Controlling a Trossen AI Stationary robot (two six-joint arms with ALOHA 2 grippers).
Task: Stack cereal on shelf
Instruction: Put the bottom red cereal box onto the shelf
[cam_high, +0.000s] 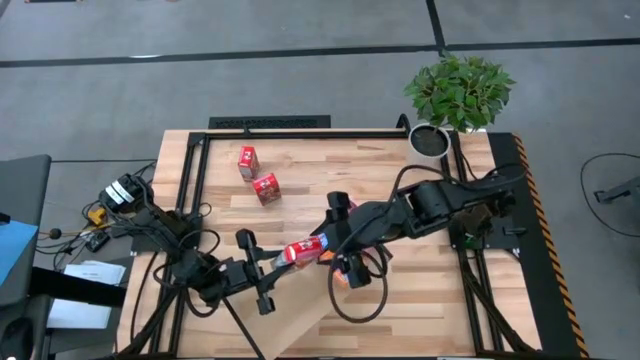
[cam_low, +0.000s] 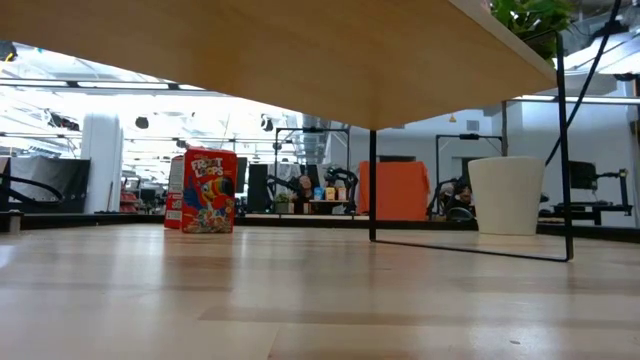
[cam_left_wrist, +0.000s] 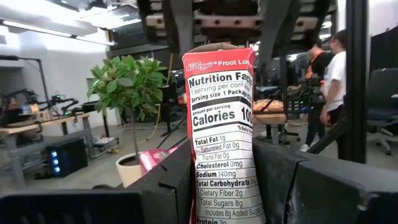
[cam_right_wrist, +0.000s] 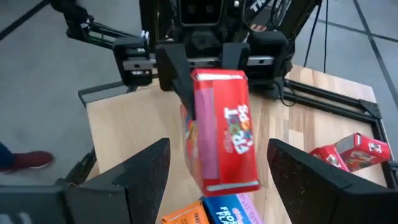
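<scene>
My left gripper (cam_high: 275, 260) is shut on a red cereal box (cam_high: 303, 250) and holds it in the air over the table's near middle. My right gripper (cam_high: 335, 232) is open. Its fingers (cam_right_wrist: 140, 174) stand on either side of the box's free end (cam_right_wrist: 233, 180) without touching it. Two more red cereal boxes (cam_high: 257, 175) stand on the table at the far left. Orange, blue and pink boxes (cam_right_wrist: 211, 211) lie on the shelf board under my right gripper. The shelf board (cam_low: 300, 60) spans the top of the low view on thin black legs. My left gripper pinches the red box between its two fingers at the end nearest that arm (cam_left_wrist: 224, 199), one finger on each broad face. The narrow nutrition panel faces the wrist camera. The fingers come roughly level from the table's left, along the box. The box sticks out beyond them, clear of the table.
A potted plant (cam_high: 458, 95) in a white pot stands at the table's far right corner. Black frame bars (cam_high: 330, 132) run along the far edge and down both sides. Cables and a device (cam_high: 120, 195) lie off the left edge. People (cam_left_wrist: 329, 74) stand in the room beyond.
</scene>
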